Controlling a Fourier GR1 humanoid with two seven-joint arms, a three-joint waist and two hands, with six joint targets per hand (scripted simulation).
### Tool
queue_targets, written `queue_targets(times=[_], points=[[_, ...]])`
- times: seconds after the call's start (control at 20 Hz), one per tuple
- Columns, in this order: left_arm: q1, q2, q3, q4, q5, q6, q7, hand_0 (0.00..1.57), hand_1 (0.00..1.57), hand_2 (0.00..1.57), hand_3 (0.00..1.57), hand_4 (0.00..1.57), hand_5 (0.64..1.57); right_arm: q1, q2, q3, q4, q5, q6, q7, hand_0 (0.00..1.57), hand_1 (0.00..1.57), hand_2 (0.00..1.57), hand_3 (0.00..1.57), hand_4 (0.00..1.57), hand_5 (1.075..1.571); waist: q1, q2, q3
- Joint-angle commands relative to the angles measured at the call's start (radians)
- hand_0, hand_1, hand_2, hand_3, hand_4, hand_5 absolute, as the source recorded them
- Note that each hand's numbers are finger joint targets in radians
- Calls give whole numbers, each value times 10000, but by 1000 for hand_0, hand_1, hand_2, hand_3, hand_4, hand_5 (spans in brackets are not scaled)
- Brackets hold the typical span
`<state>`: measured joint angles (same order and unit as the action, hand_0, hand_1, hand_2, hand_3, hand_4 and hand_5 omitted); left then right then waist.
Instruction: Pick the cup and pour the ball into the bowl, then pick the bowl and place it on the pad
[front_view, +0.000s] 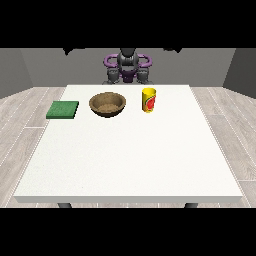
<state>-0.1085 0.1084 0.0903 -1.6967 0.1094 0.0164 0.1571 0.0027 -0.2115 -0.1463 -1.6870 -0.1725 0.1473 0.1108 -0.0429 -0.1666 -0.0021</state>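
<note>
Scene: a large white table (130, 155) seen from across it, with the dark grey and purple humanoid robot (128, 67) small behind the far edge.

Cup: a yellow cylindrical cup with a red patch on its side (149, 100) stands upright on the far half of the table, right of centre in the view. Its long axis is vertical and its mouth faces up. The ball cannot be made out inside it.

Bowl: a round brown wooden-looking bowl (107, 104) sits just left of the cup, apart from it, rim up.

Pad: a flat green square pad (63, 109) lies at the table's left edge in the view, near the bowl but not touching it.

Hands: neither hand can be picked out clearly; the arms are raised high and spread wide, away from the objects, so whether the fingers are open or curled cannot be told.

Handling, judged: the cup looks light, stiff and smooth-sided, so it may slip; wrapping round its middle seems best, keeping it upright until it is over the bowl. The bowl looks rigid and wide; its rim is the likely hold.

Progress, judged: nothing has been picked up; the cup comes first.
</note>
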Motion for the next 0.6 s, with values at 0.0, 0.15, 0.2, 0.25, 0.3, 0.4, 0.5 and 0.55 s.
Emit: queue_targets(times=[0.0, 0.15, 0.2, 0.25, 0.3, 0.4, 0.5, 0.55], points=[[-89, 80, 411, -203, 409, -185, -499, 0, 0, 0, 0, 0, 1548, -189, -879, -1303, 137, -1444, 1137, -169, 0, 0, 0, 0, 0, 1571, 58, 597, 22], [-120, 306, 847, 110, 671, -486, -1002, 0, 0, 0, 0, 0, 1547, 177, -163, -907, -364, -1009, 756, -367, 0, 0, 0, 0, 0, 1569, -53, 940, 20], [-815, 619, 1252, 502, 726, -407, -1038, 0, 0, 0, 0, 0, 1544, -21, -18, -566, -383, -654, 716, -687, 0, 0, 0, 0, 0, 1570, -177, 1264, 20], [-750, 256, 744, 323, 611, -384, -1095, 0, 0, 0, 0, 0, 1542, -513, -25, -892, 236, -487, 321, -914, 0, 0, 0, 0, 0, 1570, 166, 1511, 21], [-529, 405, 992, 888, 471, -601, -1978, 0, 0, 0, 0, 0, 1541, -48, 102, -490, -7, -412, 741, -1150, 0, 0, 0, 0, 0, 1570, -98, 1652, 20], [-932, 639, 1251, 1213, 879, -894, -1949, 0, 0, 0, 0, 0, 1536, -676, -41, -843, 353, -605, 588, -1005, 0, 0, 0, 0, 0, 1570, 93, 1861, 20], [-841, -189, 470, 1297, 89, -433, -3008, 0, 0, 0, 0, 0, 1529, -797, 122, -662, 912, -149, 677, -2086, 0, 0, 0, 0, 0, 1570, 126, 2524, 21], [-1071, 246, 1190, 2101, 323, -616, -3607, 0, 0, 0, 0, 0, 1529, -586, 183, -592, 566, -377, 836, -1958, 0, 0, 0, 0, 0, 1570, -341, 2721, 18]])
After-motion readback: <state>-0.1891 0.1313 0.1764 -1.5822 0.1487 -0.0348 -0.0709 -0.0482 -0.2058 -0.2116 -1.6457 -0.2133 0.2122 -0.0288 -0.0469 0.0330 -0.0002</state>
